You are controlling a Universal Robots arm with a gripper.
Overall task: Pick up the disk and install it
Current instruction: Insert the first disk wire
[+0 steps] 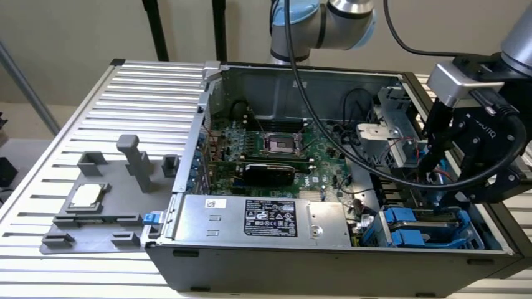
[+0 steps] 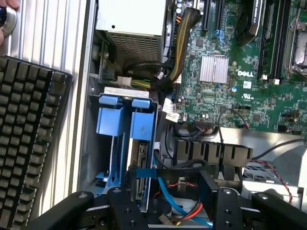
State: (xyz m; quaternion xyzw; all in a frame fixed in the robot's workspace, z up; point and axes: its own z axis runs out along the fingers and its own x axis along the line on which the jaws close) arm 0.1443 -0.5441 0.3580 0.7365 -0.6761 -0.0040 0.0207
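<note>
My gripper (image 1: 453,184) hangs inside the open computer case (image 1: 199,112), at the exterior view's right, just above the blue drive cage (image 1: 415,227). In the wrist view its two black fingers (image 2: 125,191) stand apart, and red and blue cables show through the gap of the gripper (image 2: 168,187). Nothing is clamped between them. A narrow grey slab with a connector on its end, apparently the disk (image 2: 143,158) seen end-on, stands in the blue drive cage (image 2: 112,120) right beside one finger. A blue strip crosses its end.
The motherboard (image 1: 275,149) and power supply (image 1: 249,218) fill the case. Loose cables (image 2: 180,62) run beside the cage. A grey fixture (image 1: 91,212) holding a small square chip (image 1: 87,196) lies at the exterior view's left. A keyboard (image 2: 29,139) lies beside the case.
</note>
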